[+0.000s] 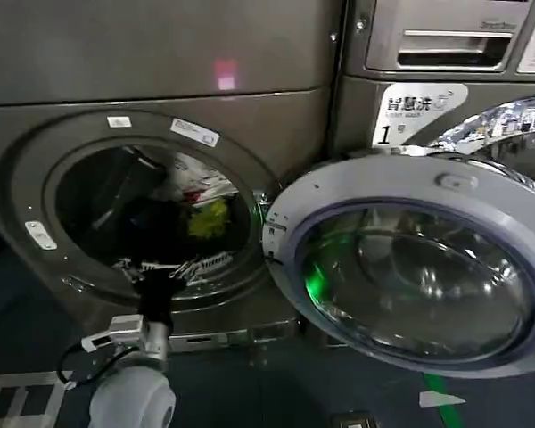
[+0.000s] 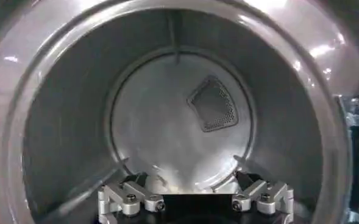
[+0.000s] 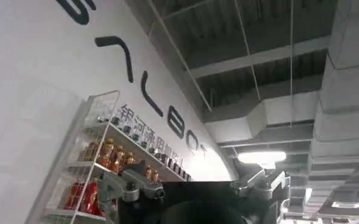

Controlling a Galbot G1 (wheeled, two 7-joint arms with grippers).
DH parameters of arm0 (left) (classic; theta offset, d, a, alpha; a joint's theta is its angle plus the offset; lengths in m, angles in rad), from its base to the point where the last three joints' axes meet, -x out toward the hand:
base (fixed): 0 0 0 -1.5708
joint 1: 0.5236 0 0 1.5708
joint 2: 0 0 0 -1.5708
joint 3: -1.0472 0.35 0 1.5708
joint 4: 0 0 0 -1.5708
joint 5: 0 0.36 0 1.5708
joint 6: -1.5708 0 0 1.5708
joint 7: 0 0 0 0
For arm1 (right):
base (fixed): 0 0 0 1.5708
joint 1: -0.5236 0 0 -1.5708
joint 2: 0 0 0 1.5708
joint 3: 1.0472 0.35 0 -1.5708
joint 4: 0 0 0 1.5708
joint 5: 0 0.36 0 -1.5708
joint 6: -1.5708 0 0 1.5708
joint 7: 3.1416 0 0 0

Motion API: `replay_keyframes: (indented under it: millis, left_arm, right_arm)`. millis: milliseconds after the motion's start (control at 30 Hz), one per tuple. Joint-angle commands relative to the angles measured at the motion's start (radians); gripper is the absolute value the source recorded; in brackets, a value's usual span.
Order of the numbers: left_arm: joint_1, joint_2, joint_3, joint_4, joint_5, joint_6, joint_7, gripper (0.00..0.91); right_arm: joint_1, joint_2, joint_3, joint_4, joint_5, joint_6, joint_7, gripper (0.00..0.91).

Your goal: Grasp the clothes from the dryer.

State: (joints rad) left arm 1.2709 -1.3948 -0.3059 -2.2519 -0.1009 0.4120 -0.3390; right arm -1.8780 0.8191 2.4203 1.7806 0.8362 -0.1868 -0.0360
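The dryer [image 1: 152, 214] door [image 1: 410, 267] hangs open and the left claw [image 1: 159, 278], spread and empty, sits at the porthole, the clothes [image 1: 205, 209] not yet grasped

dryer [image 1: 36, 53]: 1 | neighbouring machine [image 1: 446, 53]: 1 | clothes [image 1: 205, 209]: 1 heap | open glass door [image 1: 415, 267]: 1

The dryer [image 1: 152, 62] is clad in brushed, satin bronze-grey metal, and its drum wall [image 2: 63, 140] is formed of smooth dull-grey metal. Its door [image 1: 410, 267] is made of glossy glass rimmed in matt grey plastic. The clothes [image 1: 205, 209] are seen as soft cloth.
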Motion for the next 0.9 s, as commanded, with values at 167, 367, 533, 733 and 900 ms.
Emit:
replay_keyframes:
  millis: [167, 367, 533, 733, 900]
  left_arm:
    - [0.003, -0.003, -0.001, 0.000, 0.002, 0.000, 0.000, 0.907]
    - [0.003, 0.004, -0.002, -0.003, 0.000, 0.000, 0.000, 0.907]
    - [0.005, 0.002, 0.001, -0.003, 0.002, -0.001, 0.000, 0.907]
    - [0.005, 0.001, 0.000, -0.003, 0.002, 0.000, 0.001, 0.907]
    - [0.001, -0.001, -0.001, 0.003, 0.003, -0.001, 0.002, 0.907]
  right_arm:
    - [0.004, 0.004, -0.008, 0.007, 0.001, 0.000, -0.001, 0.907]
    - [0.004, 0.007, -0.009, 0.011, 0.001, 0.000, -0.001, 0.907]
    - [0.002, 0.008, -0.010, 0.016, 0.002, 0.000, -0.002, 0.907]
    - [0.010, 0.010, -0.018, 0.018, 0.001, 0.000, -0.002, 0.907]
    - [0.012, 0.011, -0.019, 0.018, 0.001, 0.005, -0.004, 0.907]
